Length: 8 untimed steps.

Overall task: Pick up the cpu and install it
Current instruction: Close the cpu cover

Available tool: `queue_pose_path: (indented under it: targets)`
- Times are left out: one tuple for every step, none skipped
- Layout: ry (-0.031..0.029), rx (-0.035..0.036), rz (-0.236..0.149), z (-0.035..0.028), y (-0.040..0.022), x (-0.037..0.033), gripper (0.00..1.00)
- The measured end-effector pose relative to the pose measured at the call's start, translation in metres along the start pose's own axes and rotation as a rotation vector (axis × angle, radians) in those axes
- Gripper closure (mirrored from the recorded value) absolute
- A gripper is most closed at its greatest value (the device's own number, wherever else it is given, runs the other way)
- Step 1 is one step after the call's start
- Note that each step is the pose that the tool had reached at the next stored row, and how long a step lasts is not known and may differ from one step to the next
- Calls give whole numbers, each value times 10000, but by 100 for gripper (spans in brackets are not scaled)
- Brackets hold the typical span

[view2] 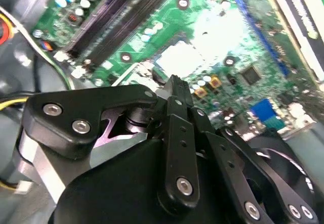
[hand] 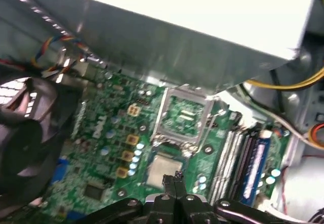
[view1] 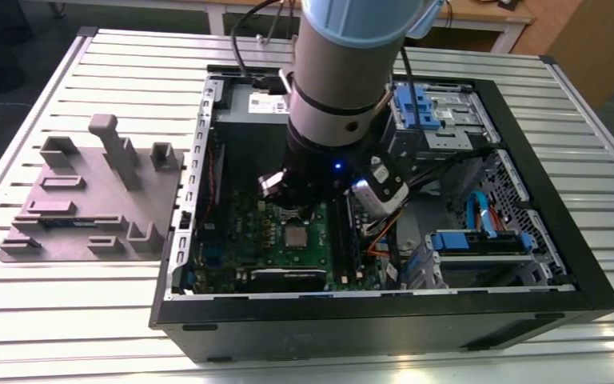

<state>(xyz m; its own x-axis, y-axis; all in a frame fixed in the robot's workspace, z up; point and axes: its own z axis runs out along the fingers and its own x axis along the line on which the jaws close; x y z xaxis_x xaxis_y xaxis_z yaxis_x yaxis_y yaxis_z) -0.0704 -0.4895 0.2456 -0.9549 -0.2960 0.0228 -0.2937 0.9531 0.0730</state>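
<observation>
The cpu (view1: 297,234) is a small silver square lying flat in the socket on the green motherboard (view1: 237,240), inside the open computer case. It also shows in both wrist views (view2: 179,59) (hand: 163,166). The socket's metal frame (hand: 185,115) stands flipped open beside it. My gripper (view2: 174,85) hangs just above the edge of the cpu. Its black fingertips (hand: 175,177) are pressed together, shut, with nothing between them. In the exterior view the arm's wrist (view1: 334,120) hides most of the gripper.
A grey tray (view1: 83,200) with upright pegs lies on the slatted table at the exterior view's left. Inside the case are a power-supply box (view1: 253,100), blue drive bays (view1: 424,104), a black fan (hand: 25,133), memory slots (hand: 238,158) and loose cables (hand: 298,82).
</observation>
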Motion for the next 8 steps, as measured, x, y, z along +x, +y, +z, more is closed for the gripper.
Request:
queue_pose_path:
  targets:
    - [-19, -59, -3, 5, -4, -33, 90]
    - [-33, -106, -5, 10, -9, -69, 90]
    - [-40, -128, -5, 15, -10, -103, 90]
    - [-44, -140, -6, 20, -7, -137, 90]
    - [-45, -146, -7, 25, 0, -169, 90]
    - [-45, -146, -7, 31, 13, -195, 90]
    - [-61, -141, -7, 36, 30, -210, 90]
    - [-111, -125, -23, 44, 42, -217, 90]
